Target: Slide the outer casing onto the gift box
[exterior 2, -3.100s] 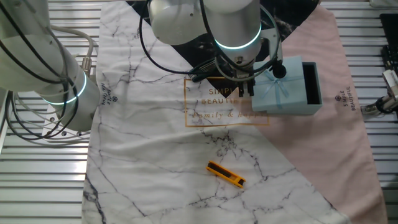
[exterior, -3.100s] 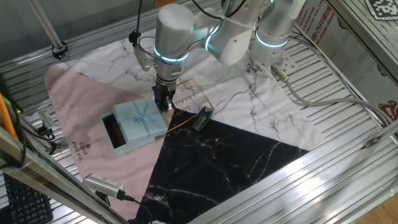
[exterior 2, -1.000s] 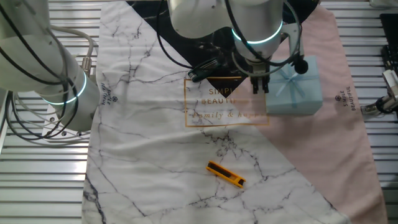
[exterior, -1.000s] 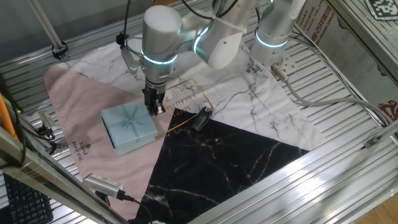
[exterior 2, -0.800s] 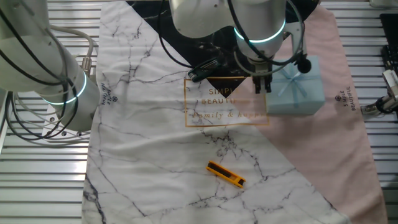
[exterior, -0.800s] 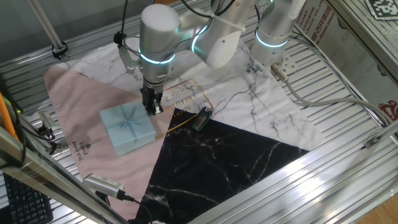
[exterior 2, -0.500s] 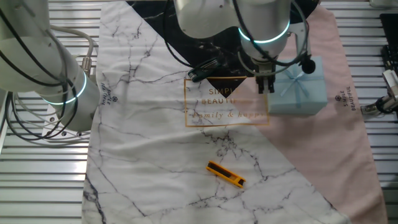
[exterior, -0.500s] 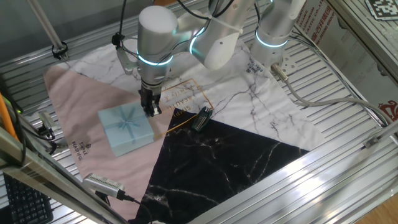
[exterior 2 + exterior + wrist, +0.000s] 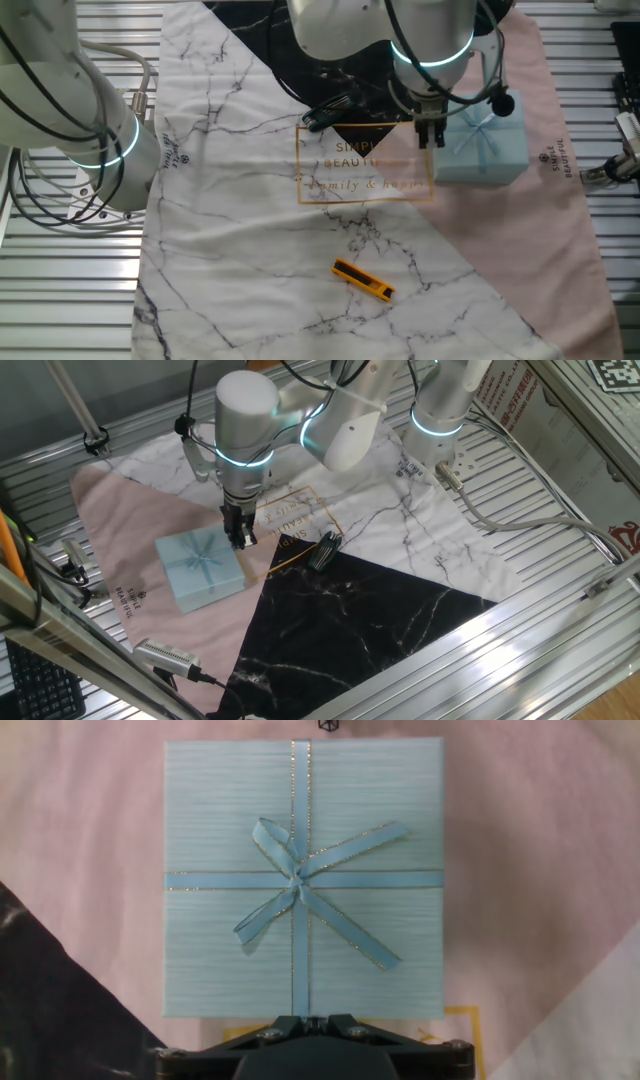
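My pincer [image 9: 240, 540] stands upright against one edge of the outer casing [image 9: 200, 568], the edge nearest the gold-printed square [image 9: 365, 163] on the marbled cloth [image 9: 250, 200]. In the hand view the two fingers [image 9: 312, 1025] meet at the middle of that edge, pressed together with no gap showing, and they grip nothing; the tips touch or all but touch the casing's side.

The outer casing [image 9: 303, 877] lies flat on the pink part of the cloth [image 9: 120, 550], its ribbon cross and bow [image 9: 300, 885] facing up. Its square top fills about a third of the hand view, edges parallel to the frame. From the other fixed view the casing [image 9: 485, 145] sits just beside the gold-printed square, on its right side.

The gift box is not separately visible: no black lining shows at any edge of the casing in any view, and I cannot tell its exact seating inside.

A dark clip-like object [image 9: 322, 550] lies on the far side of the gold-printed square from the casing, at the border of the black marbled panel [image 9: 350, 610]. The orange tool rests on white marble, well apart from the casing.
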Robot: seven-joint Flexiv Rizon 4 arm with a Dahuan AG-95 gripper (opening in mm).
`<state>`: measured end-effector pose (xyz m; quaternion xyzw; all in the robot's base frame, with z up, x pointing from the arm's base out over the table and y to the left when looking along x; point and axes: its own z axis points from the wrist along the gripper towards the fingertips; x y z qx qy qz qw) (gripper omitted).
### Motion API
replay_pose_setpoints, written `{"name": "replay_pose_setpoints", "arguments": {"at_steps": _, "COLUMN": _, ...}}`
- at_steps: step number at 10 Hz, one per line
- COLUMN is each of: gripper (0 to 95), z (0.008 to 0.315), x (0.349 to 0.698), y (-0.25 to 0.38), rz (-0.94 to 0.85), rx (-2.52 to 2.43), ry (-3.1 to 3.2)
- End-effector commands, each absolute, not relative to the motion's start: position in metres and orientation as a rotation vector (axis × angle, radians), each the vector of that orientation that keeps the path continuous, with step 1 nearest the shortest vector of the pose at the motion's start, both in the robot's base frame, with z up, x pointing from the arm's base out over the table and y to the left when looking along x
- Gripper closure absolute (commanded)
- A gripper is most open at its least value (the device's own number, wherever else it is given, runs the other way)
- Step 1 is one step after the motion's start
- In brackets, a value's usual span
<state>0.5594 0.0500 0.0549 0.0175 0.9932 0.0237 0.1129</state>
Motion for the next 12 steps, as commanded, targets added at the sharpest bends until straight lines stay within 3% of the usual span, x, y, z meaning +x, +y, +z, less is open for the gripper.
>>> {"name": "replay_pose_setpoints", "arguments": {"at_steps": 1, "gripper": 95.0, "z": 0.054, "x": 0.559, "y": 0.051, "rz": 0.077, "rx": 0.051, "ry": 2.914}}
{"name": "replay_pose_setpoints", "arguments": {"at_steps": 12, "gripper": 95.0, "z": 0.051, "x": 0.569, "y": 0.065, "rz": 0.07, "rx": 0.078, "ry": 2.934}}
